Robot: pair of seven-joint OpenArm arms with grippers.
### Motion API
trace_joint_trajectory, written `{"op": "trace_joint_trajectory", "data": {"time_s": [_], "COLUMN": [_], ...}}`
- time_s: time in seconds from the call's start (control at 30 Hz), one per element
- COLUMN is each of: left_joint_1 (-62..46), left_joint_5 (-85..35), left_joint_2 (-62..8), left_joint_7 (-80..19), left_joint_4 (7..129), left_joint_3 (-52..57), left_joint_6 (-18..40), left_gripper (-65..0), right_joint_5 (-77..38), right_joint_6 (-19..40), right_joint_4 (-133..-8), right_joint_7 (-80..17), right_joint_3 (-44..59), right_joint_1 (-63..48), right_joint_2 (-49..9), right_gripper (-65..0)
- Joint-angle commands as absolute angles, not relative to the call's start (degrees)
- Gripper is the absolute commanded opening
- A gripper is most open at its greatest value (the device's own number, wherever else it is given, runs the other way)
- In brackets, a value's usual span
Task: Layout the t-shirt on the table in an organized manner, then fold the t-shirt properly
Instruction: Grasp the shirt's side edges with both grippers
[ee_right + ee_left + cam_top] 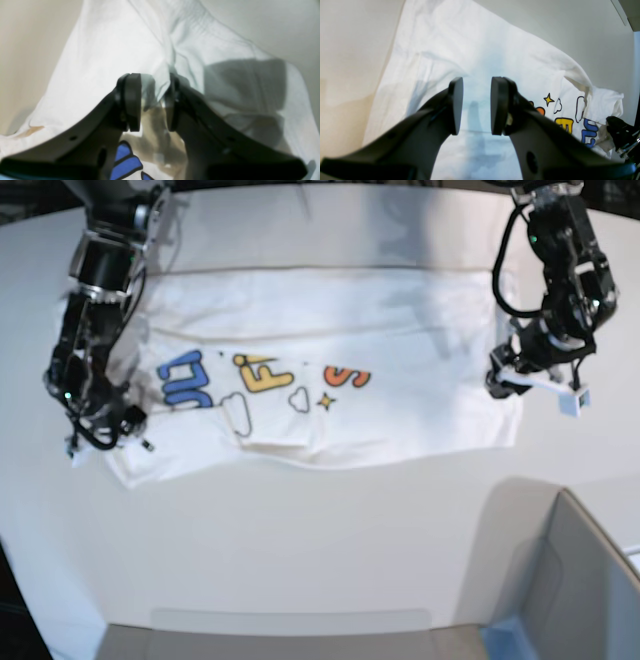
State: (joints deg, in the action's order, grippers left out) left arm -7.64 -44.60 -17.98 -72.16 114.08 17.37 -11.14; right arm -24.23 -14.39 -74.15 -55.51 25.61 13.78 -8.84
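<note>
The white t-shirt (pixel 330 340) lies spread across the table (pixel 300 550) with its blue, yellow and orange print facing up. My left gripper (pixel 476 106) hovers open over plain white cloth (pixel 470 50) with nothing between its pads; in the base view it is at the shirt's right edge (pixel 500 385). My right gripper (pixel 152 105) is closing on a raised fold of the shirt (pixel 100 62), with the blue print just below it. In the base view this gripper is at the shirt's left end (pixel 100 435), where the cloth is bunched.
A grey box (pixel 580 590) with a blue corner (pixel 505 640) stands at the near right of the table. The right arm's dark hardware (pixel 622 135) shows at the edge of the left wrist view, beside the crumpled shirt end.
</note>
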Motion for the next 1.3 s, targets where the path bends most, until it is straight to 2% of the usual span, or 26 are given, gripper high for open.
{"op": "trace_joint_trajectory", "data": {"time_s": [0.0,0.1,0.3,0.63,0.97,1.17,1.27], "left_joint_1": [-7.16,-7.25,-7.25,-7.16,-7.16,-7.16,-7.16], "left_joint_5": [-44.88,-44.88,-44.88,-44.88,-44.88,-44.88,-44.88], "left_joint_2": [-18.51,-18.51,-18.51,-18.51,-18.51,-18.51,-18.42], "left_joint_7": [-71.96,-71.96,-71.96,-71.96,-72.22,-72.31,-72.4], "left_joint_4": [114.86,114.86,114.86,114.86,114.86,114.86,114.86], "left_joint_3": [17.63,17.63,17.63,17.63,17.63,17.63,17.63], "left_joint_6": [-11.03,-11.03,-11.03,-11.03,-11.03,-11.03,-11.03], "left_gripper": [-45.1,-45.1,-45.1,-45.1,-45.1,-45.1,-45.1], "right_joint_5": [-24.84,-24.84,-24.84,-24.75,-24.75,-24.75,-24.75], "right_joint_6": [-14.02,-14.2,-14.29,-14.37,-14.37,-14.37,-14.37], "right_joint_4": [-74.77,-74.95,-75.38,-84.44,-84.26,-84.26,-84.26], "right_joint_7": [-55.25,-55.52,-55.6,-60.18,-60.18,-60.18,-60.18], "right_joint_3": [25.54,25.54,25.89,25.98,25.98,25.63,25.54], "right_joint_1": [14.81,14.81,14.37,13.23,13.32,13.14,13.14], "right_joint_2": [-9.27,-9.27,-9.27,-9.27,-9.27,-9.27,-9.19], "right_gripper": [-54.4,-65.0,-65.0,-65.0,-65.0,-47.9,-46.4]}}
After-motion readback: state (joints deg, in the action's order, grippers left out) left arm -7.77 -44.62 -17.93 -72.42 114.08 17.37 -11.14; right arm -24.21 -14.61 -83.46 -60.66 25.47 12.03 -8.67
